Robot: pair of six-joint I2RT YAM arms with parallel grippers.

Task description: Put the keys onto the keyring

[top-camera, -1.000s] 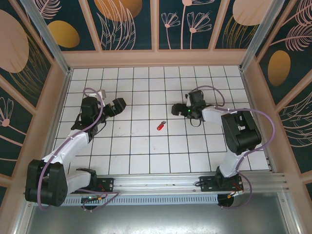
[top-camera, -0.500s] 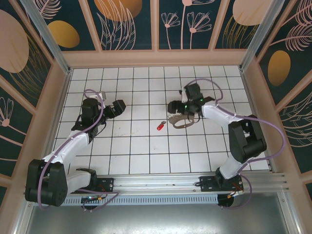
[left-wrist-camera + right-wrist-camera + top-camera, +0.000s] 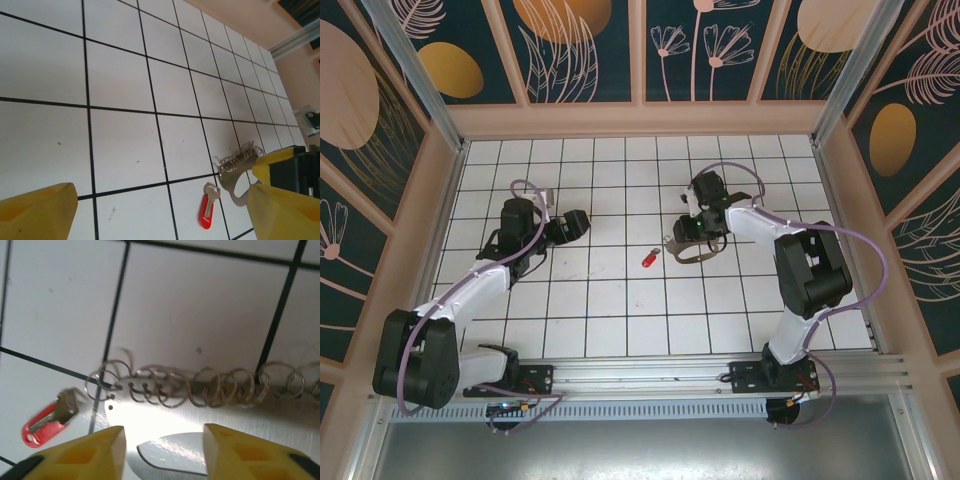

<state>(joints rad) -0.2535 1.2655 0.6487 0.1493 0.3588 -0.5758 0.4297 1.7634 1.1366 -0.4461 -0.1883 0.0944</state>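
Observation:
The red-headed key (image 3: pixel 650 257) lies flat on the white tiles at mid-table, its short silvery blade (image 3: pixel 212 190) pointing away. Just right of it lies the keyring (image 3: pixel 682 253), a flat tan-grey D-shaped loop (image 3: pixel 165 415) with several small wire rings (image 3: pixel 200 387) along its straight edge. My right gripper (image 3: pixel 693 232) hovers open over the keyring (image 3: pixel 234 176), one yellow finger (image 3: pixel 85 455) on each side of the loop; contact cannot be told. My left gripper (image 3: pixel 577 222) stands open to the left, facing the key (image 3: pixel 205 212), about two tiles away. Other silvery keys are out of view.
A raised tan wall (image 3: pixel 640 120) runs round the tiled floor (image 3: pixel 620 300). The aluminium rail (image 3: pixel 650 375) with both arm bases lies along the near edge. Open tiles lie between the two grippers and in front of the key.
My right gripper has turned over the keyring, which lies close to the red key. My left gripper has edged right.

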